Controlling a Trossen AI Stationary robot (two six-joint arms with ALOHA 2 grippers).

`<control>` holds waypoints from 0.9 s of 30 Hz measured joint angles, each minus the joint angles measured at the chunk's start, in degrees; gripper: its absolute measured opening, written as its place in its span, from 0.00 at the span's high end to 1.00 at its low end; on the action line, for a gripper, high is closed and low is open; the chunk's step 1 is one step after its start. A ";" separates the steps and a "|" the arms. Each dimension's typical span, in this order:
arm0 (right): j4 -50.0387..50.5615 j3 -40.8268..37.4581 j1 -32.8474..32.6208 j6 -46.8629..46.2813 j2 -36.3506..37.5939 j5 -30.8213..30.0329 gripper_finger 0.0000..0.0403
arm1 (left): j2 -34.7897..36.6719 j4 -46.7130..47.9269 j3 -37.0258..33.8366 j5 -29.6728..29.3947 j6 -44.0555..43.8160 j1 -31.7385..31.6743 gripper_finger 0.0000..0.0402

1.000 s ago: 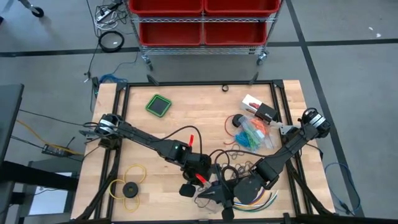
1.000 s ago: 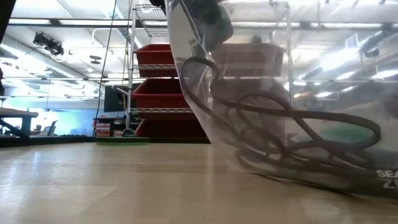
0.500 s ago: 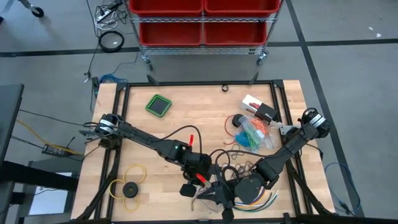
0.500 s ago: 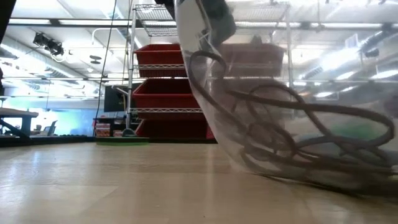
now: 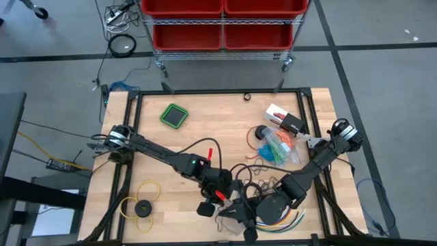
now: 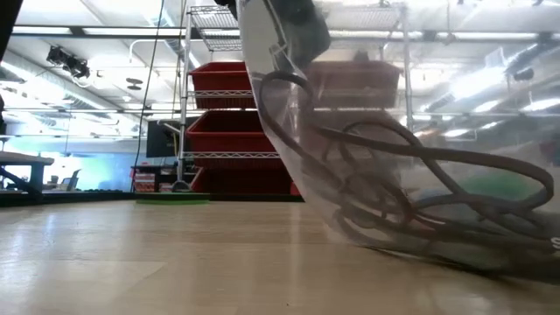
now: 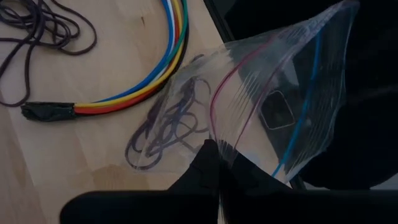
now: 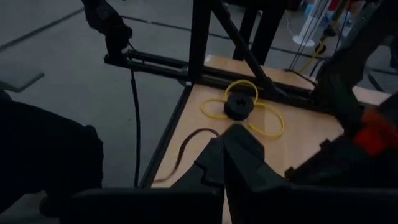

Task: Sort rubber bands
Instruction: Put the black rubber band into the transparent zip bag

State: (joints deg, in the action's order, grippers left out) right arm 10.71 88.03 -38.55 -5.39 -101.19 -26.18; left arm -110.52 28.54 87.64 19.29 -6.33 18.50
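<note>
While both arms meet at the near edge of the table [image 5: 177, 147], the step in hand looks like bagging one colour of bands. The left gripper [image 7: 217, 163] has its fingers pinched together on the edge of a clear zip bag [image 7: 273, 106], and dark purple bands [image 7: 168, 124] lie inside the bag near its lower end, showing through the plastic. In the low view the bag [image 6: 394, 175] stands tall off the wood, with dark loops resting in its bottom. Beside the bag on the table lies a multicoloured cable [image 7: 155, 74], apart from the bands.

The right gripper [image 8: 225, 163] is close beside the left one at the near edge; its fingers meet at the tips, with a dark band held between them.

More bands [image 5: 276, 147], blue, green and orange, sit in a heap well apart toward the right arm's side. A yellow ring [image 5: 140, 198] with its black disc lies on the left arm's side, and a green pad [image 5: 175, 115] farther back.

My judgement: part of the purple lot is in the bag, so sorting is partly done. The next move calls for setting this bag down or closing it without spilling the loops, then turning to the mixed heap. The thin plastic is floppy, so the mouth could sag shut or tip.
</note>
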 joint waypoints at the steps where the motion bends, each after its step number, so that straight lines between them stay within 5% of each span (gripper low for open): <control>1: 0.58 0.00 -0.08 -0.44 0.00 -0.22 1.00 | 0.00 0.12 0.00 0.07 0.00 0.01 1.00; 13: 12.68 0.00 -0.74 -9.40 0.00 2.68 1.00 | 0.00 1.58 0.00 4.19 -0.05 1.16 0.98; 19: 8.91 0.00 -1.46 -5.46 0.00 3.98 1.00 | 0.00 3.23 0.07 11.62 -0.60 1.14 0.98; 27: 3.71 0.00 -1.44 0.94 0.00 5.27 1.00 | 0.00 5.77 0.07 12.40 -0.07 1.26 0.98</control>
State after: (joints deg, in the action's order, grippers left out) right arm 14.42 88.03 -39.98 -4.45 -101.19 -20.90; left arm -110.52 34.31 87.70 31.69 -6.39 19.76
